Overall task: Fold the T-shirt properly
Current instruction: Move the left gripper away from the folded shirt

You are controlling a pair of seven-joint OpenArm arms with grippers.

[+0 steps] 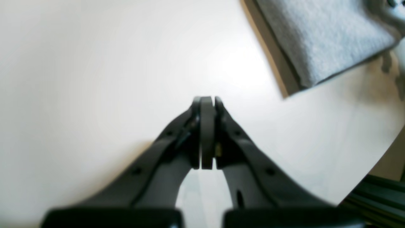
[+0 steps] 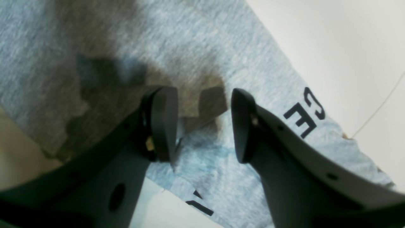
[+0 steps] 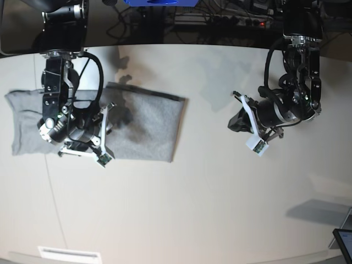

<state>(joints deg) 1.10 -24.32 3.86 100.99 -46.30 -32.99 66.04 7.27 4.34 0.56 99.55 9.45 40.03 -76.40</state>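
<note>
A grey T-shirt [image 3: 137, 124] lying flat on the pale table [image 3: 209, 192], folded into a long shape, over on the side of the right arm. Right gripper [image 2: 204, 125] well above the shirt, jaws apart, nothing between them, dark shadow on the cloth below. Left gripper [image 1: 207, 104] well apart from the shirt, over bare table, jaws pressed together with nothing in them.

Behind the table, a dark strip with cables [image 3: 214, 22] and a blue box [image 3: 159, 3]. A small screen corner [image 3: 344, 242] at the near edge, by the left arm.

In the base view, right arm covering part of the shirt, so the middle of the cloth hidden there. Only plain grey seen from up there. From the right wrist view, black letters [image 2: 303, 115] near the shirt's edge, more black marks lower down. From the left wrist view, only one corner of the shirt, far up and blurry.
</note>
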